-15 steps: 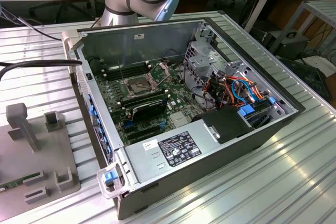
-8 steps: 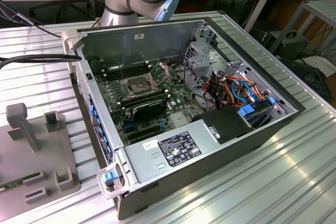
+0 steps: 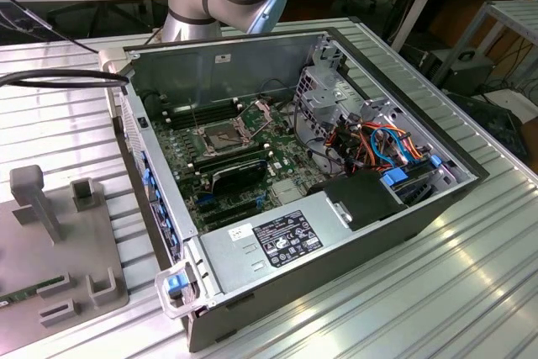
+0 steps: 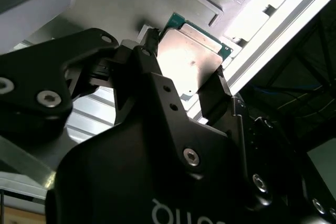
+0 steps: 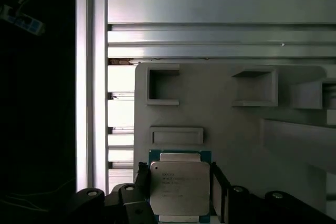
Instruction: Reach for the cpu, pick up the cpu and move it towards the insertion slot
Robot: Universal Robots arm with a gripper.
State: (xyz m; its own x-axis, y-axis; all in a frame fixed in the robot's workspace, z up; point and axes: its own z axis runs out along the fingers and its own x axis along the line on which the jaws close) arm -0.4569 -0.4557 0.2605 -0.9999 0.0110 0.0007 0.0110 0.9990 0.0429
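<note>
Looking down past the wrist, I see the cpu (image 5: 179,187) lying flat against a grey plate (image 5: 231,124), dead centre in the gripper (image 5: 179,178), with one of the black fingers (image 5: 218,192) tight on each side of it. The jaws look closed on the chip: in both wrist views each finger meets a green edge with no gap that I can make out. Whether it has come off the plate yet I cannot tell. The chip is a little longer than it is wide, and its long axis runs the same way as the fingers, so the grip goes across the narrower span and the metal lid faces up toward the wrist. Its edges sit square to the fingers rather than skewed. In the exterior view the slot (image 3: 220,134) sits on the board inside the open case (image 3: 218,60), its frame bracket hinged up and the grey-brown centre bare. A grey plate (image 3: 59,241) lies on the ribbed table (image 3: 403,308) at the exterior view's left, well apart from the slot. If that is the same plate, I judge the carry runs toward the exterior view's right and over the case wall.
</note>
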